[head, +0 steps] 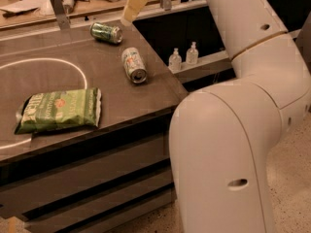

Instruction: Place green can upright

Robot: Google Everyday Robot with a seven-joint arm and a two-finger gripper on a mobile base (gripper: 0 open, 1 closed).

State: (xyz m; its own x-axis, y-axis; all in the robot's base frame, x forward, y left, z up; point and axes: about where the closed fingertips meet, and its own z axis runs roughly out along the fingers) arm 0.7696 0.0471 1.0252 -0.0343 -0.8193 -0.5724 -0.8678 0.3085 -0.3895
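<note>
While your gripper hangs just beside it, the green can lies on its side near the table's far edge | grip released or clenched: you cannot tell | paler can lies toppled nearby, chip bag flat toward the front

We see only part of the gripper, cut off by the top edge near the green can, whose lettering we cannot read. The table runs past the left edge.
</note>
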